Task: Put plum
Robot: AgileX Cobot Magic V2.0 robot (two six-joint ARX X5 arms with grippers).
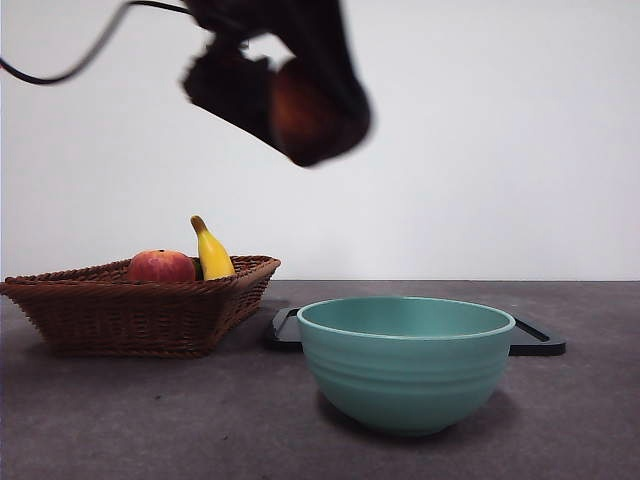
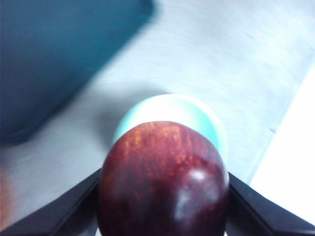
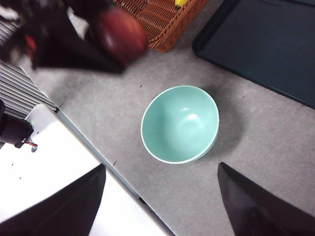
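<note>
Your left pincer (image 1: 300,115) is clenched on the plum (image 2: 162,179), holding it high in the air; the teal bowl (image 1: 405,360) sits on the table (image 1: 560,420) below it. Your right pincer (image 3: 160,196) is released, off to the side of the bowl

Left tool (image 2: 162,216) clamped on plum (image 2: 162,182), teal bowl (image 2: 170,110) behind, prob. blurry dark tray (image 2: 59,54)

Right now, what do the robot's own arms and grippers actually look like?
Both grippers are black with two flat, wedge-like jaws. The left gripper shows in the front view as a big, dark, blurred shape, with a thin black cable looping away from it. The right gripper shows only its two black jaws, wide apart. No markings can be made out on either one.
</note>
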